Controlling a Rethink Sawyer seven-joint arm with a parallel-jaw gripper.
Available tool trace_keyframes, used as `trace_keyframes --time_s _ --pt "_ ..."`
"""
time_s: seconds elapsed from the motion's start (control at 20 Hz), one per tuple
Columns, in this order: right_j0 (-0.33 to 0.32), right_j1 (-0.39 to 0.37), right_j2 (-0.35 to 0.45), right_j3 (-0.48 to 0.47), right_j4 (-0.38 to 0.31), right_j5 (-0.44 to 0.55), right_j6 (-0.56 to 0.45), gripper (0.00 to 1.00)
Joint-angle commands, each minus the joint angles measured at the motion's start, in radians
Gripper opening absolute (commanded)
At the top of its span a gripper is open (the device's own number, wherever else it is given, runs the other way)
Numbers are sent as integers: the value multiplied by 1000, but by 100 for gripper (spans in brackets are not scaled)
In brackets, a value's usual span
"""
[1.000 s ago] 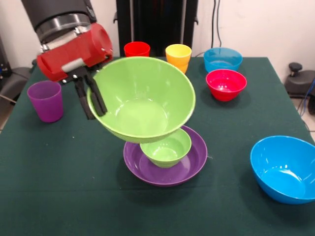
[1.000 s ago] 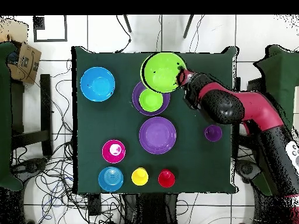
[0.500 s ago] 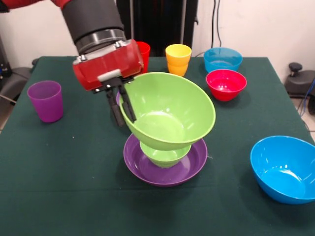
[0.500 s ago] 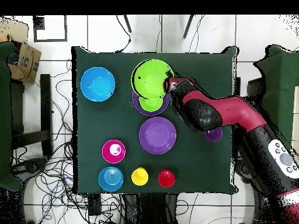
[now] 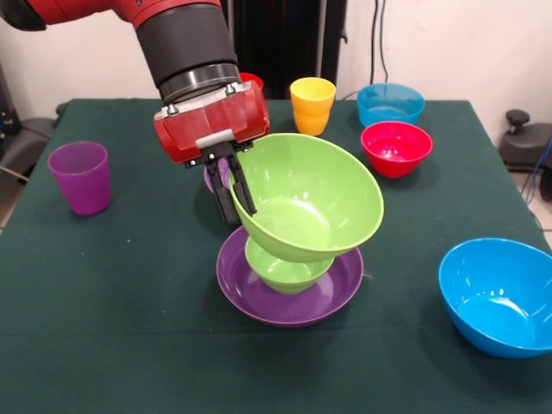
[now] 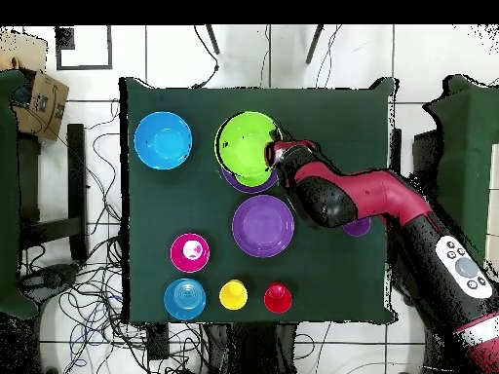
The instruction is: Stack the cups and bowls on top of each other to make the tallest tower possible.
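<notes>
Tool (image 5: 233, 185) clamping lime bowl (image 5: 310, 194) rim, bowl tilted — over small green bowl (image 5: 285, 269)

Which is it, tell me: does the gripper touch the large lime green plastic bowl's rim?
Touching. The front view shows the gripper pinching the large lime green plastic bowl at its rim.

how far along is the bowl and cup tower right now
Early. Done: a small green bowl sits inside a purple bowl. In hand: the gripper is shut on the rim of the large lime green bowl, tilted over the small green one. Left: the second purple bowl, blue bowl, red bowl, light blue bowl and the three cups, purple, yellow and red.
</notes>
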State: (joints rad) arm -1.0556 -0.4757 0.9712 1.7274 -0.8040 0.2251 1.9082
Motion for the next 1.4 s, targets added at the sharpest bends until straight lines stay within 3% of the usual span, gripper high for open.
trace_keyframes --time_s 0.05,0.95,1.1,1.4 --pt "45 2 -103 27 -42 -34 33 0" --pt "64 2 -113 10 -26 -38 33 0" --pt "49 30 -94 -5 -23 -22 2 0" --pt "79 22 -116 -10 -27 -43 33 0"
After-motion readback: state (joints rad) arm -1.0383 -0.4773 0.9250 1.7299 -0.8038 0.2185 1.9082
